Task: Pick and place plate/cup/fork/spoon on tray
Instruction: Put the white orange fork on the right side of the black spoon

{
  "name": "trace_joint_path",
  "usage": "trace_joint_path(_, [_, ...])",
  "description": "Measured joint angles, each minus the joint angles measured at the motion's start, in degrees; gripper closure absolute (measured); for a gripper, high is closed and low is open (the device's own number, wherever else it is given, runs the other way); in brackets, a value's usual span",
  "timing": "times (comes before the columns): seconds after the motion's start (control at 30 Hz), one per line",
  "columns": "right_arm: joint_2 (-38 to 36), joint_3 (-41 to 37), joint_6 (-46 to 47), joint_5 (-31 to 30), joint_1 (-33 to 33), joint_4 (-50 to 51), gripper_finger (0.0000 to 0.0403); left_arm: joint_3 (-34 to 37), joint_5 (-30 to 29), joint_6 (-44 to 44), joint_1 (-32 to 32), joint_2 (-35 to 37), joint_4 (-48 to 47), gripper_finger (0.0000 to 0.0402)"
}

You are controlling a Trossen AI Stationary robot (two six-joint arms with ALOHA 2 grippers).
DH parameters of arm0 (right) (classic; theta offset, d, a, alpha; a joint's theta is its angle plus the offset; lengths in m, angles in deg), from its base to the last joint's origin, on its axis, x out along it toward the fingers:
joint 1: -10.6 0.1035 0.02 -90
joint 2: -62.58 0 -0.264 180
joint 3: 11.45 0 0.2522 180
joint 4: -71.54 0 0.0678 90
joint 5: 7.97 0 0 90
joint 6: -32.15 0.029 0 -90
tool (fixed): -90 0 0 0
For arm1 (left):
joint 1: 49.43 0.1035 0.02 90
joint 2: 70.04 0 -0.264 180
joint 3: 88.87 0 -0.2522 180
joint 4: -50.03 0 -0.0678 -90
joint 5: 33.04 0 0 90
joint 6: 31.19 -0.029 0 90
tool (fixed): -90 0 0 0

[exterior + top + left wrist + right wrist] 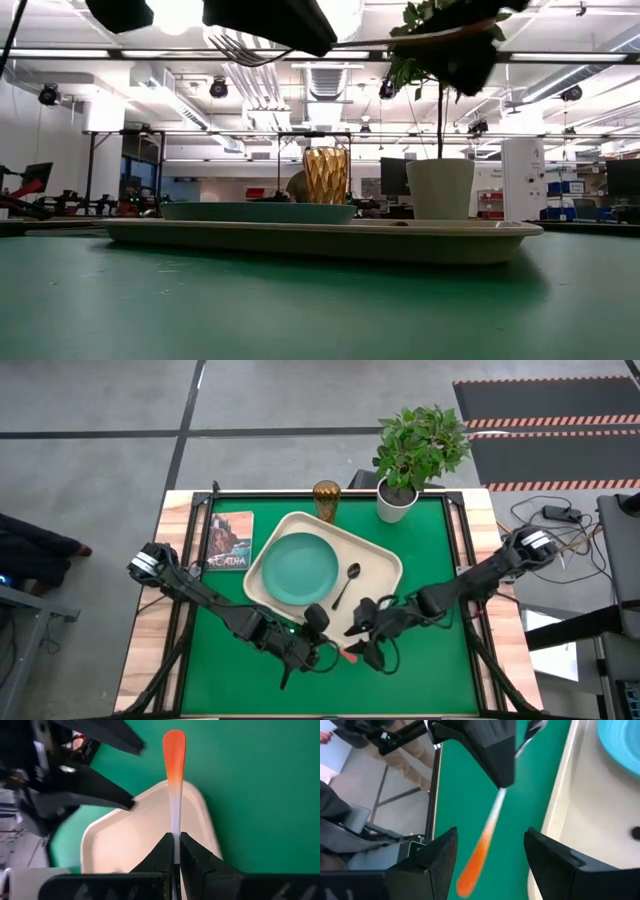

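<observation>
The fork (174, 765), with silver tines (240, 50) and a red-orange handle (475, 865), is in the air over the green table near its front edge. My left gripper (175, 836) is shut on it. My right gripper (490, 840) is open, with one finger on each side of the handle end and apart from it. The teal plate (300, 567) and the dark spoon (346, 585) lie on the cream tray (385, 560). The amber cup (326, 500) stands on the table just behind the tray's far rim. My left gripper pinches the fork's silver shaft (175, 827) between its two fingers, between the tines and the coloured handle. The fingers come slanting down from the table's left and lie along the fork. The fork is lifted clear, roughly level, with its handle pointing toward my right gripper.
A white plant pot (397, 500) stands at the far right of the table, next to the cup. A picture-covered book (230, 540) lies left of the tray. Green table (420, 670) lies bare along the near edge on both sides of the grippers.
</observation>
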Motion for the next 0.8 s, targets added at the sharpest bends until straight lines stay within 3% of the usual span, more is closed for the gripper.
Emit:
trace_joint_path(0.17, [4.04,3.97,-1.39,3.81,-1.91,1.43,0.0188,0.00,-2.94,-1.45,0.00,0.00,-0.01,0.0401])
trace_joint_path(0.5, [10.50,11.41,-5.97,5.37,-3.01,7.96,0.0198,-0.02,-4.70,-4.59,-0.02,0.00,0.92,0.0402])
trace_joint_path(0.63, [12.01,13.02,-7.35,5.73,-3.06,8.87,0.0251,0.05,-4.71,-7.05,-0.02,0.00,0.94,0.0402])
trace_joint_path(0.8, [11.99,13.05,-7.53,5.80,-3.25,9.62,0.0366,0.13,-4.66,-7.24,-0.04,0.00,1.07,0.0402])
